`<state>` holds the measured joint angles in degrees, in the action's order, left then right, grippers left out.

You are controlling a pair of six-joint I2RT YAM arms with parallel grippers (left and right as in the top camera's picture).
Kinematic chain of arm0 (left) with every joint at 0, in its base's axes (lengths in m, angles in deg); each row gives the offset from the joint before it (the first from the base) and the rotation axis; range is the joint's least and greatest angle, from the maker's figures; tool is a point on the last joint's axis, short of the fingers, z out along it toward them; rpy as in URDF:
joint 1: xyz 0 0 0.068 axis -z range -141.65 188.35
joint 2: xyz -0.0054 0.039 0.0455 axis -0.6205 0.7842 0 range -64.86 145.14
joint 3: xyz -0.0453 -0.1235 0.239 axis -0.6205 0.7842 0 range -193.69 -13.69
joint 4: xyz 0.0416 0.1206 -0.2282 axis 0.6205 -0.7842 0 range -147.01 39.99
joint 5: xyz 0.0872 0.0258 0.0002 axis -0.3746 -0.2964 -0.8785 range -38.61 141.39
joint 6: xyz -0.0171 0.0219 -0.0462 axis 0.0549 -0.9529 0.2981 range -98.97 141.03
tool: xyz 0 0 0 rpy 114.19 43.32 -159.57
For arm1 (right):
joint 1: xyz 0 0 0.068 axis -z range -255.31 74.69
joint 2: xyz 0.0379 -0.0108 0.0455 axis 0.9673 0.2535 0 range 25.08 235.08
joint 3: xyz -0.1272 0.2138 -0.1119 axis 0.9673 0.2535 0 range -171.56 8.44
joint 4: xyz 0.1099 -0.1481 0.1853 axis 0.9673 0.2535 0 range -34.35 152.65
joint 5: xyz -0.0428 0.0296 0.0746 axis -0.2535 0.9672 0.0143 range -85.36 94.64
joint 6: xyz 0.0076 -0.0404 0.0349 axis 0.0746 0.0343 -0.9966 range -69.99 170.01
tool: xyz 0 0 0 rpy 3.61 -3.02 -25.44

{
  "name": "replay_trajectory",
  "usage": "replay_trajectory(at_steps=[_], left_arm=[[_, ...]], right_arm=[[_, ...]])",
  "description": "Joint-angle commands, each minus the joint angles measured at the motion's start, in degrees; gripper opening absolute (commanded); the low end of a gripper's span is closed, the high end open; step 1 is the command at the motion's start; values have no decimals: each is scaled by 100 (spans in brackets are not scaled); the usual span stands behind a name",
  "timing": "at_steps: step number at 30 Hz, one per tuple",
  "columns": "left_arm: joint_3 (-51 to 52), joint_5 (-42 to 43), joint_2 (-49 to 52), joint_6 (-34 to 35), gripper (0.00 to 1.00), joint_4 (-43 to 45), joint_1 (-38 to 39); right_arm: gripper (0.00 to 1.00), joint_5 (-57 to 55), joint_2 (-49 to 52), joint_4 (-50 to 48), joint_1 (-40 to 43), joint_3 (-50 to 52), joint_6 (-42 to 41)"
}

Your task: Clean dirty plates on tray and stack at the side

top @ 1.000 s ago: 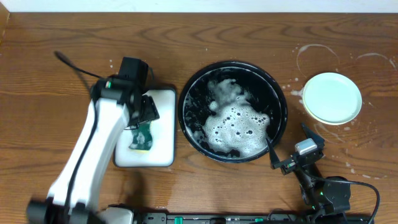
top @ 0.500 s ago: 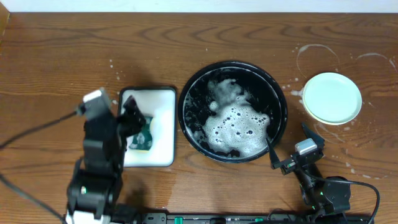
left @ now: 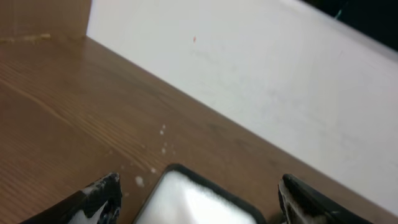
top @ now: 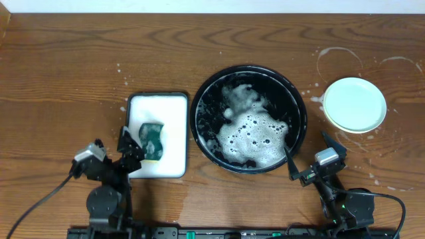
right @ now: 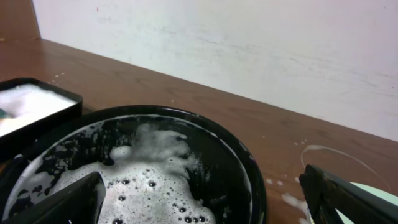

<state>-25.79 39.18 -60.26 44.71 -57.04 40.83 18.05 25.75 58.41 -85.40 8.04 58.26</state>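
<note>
mint plate (top: 354,104) right of sudsy tray (top: 249,67), right gripper (top: 305,143) near both

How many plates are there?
1. One pale plate sits on the splashed tabletop, to the right of the black tray. More could be hiding beneath it or under the suds.

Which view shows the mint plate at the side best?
Overhead: the whole mint plate sits in view, right of the black tray. Right wrist catches only a sliver of it at the frame's lower right; left wrist shows none.
</note>
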Motion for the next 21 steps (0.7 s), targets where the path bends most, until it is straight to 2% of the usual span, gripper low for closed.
replay_trajectory(at_steps=[1, 10, 21], left_arm=[[271, -138, -463, -94, 81, 90, -31], [1025, -219, -452, -87, 81, 629, 184], [1187, -219, -452, -72, 81, 448, 199]], right_arm=[[99, -7, -39, 26, -68, 9, 83], [99, -7, -37, 26, -68, 9, 83], [99, -7, -37, 26, -68, 9, 83]])
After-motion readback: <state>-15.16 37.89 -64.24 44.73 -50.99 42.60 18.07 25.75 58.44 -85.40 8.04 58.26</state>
